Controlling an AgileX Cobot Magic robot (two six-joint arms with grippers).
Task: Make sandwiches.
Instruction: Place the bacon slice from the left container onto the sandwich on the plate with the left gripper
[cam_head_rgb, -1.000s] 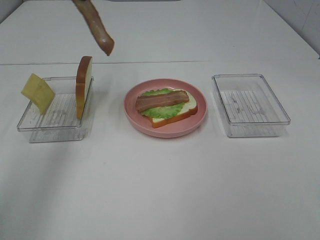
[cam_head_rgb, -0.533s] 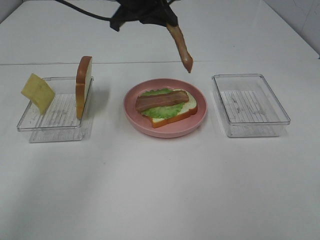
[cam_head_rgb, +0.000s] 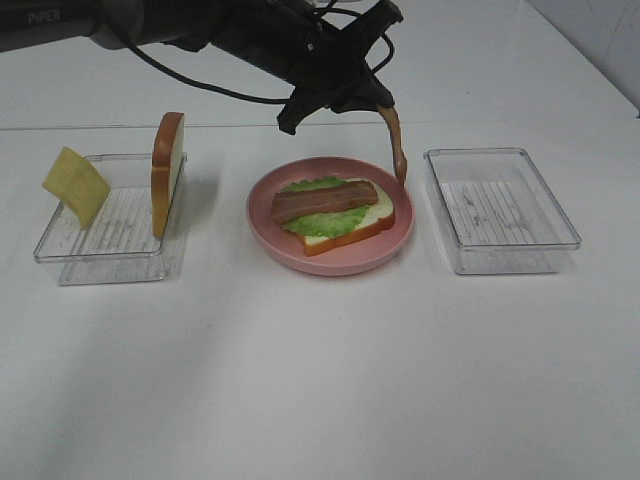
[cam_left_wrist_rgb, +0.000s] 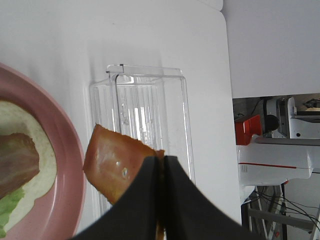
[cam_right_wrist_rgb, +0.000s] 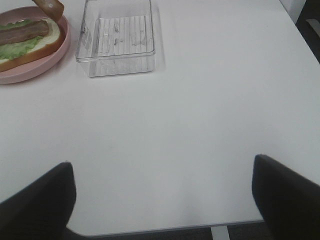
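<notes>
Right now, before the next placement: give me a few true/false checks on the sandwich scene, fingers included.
1. The left fingers are shut on a bacon strip. True.
2. A top bread slice covers the sandwich on the plate. False: the second bread slice stands on edge in the left tray; lettuce and one bacon strip lie exposed.
3. The cheese lies on the plate. False: it leans on the left tray's outer rim.
4. The right fingers are open and hold nothing. True.
</notes>
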